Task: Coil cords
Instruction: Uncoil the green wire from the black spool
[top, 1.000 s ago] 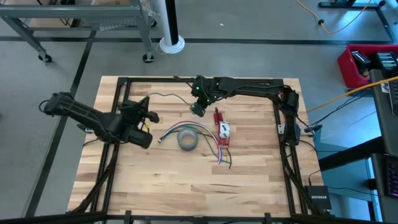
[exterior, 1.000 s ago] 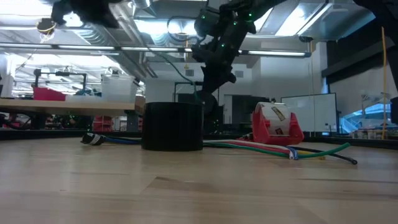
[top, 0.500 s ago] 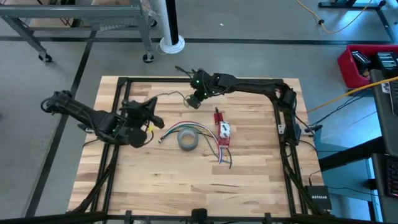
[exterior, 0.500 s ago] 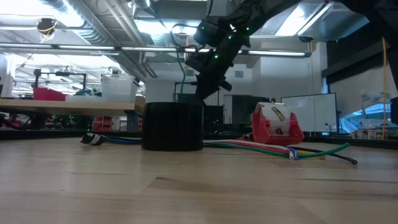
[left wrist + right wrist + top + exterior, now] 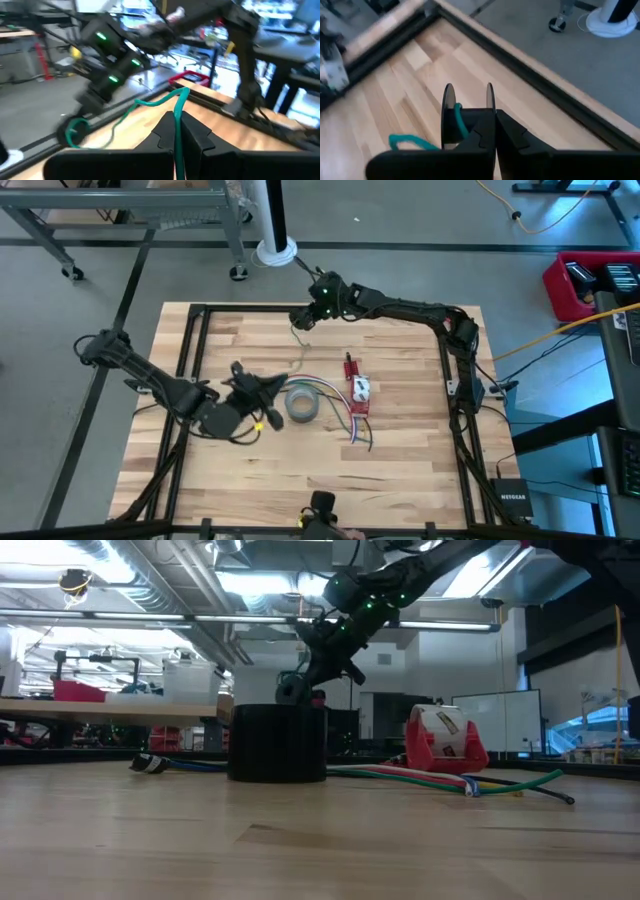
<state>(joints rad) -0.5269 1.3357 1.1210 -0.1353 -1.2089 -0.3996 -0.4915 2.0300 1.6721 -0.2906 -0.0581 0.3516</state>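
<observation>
Since a second ago the right pincer (image 5: 303, 317) has shifted from beyond the grey tape roll (image 5: 300, 403) a little further toward the far edge of the light wooden slatted surface (image 5: 400, 470), while the left pincer (image 5: 262, 392) has travelled across to sit just beside that roll.

The right pincer is clenched on a black spool that holds one end of the thin green-and-dark cord (image 5: 150, 104); its wrist view shows the green strand (image 5: 460, 122) running over the spool. The left pincer grasps the other end, the strand rising between its closed fingers in its own wrist view. The cord hangs off the surface between the two arms, its long axis running from the left pincer up to the right pincer near the far rail.

Coiling looks barely begun, judging by the single open span. Bare wood lies toward the near edge; the tape roll, a red tape dispenser (image 5: 358, 393) and loose coloured wires (image 5: 352, 425) crowd the middle and could snag the cord.
</observation>
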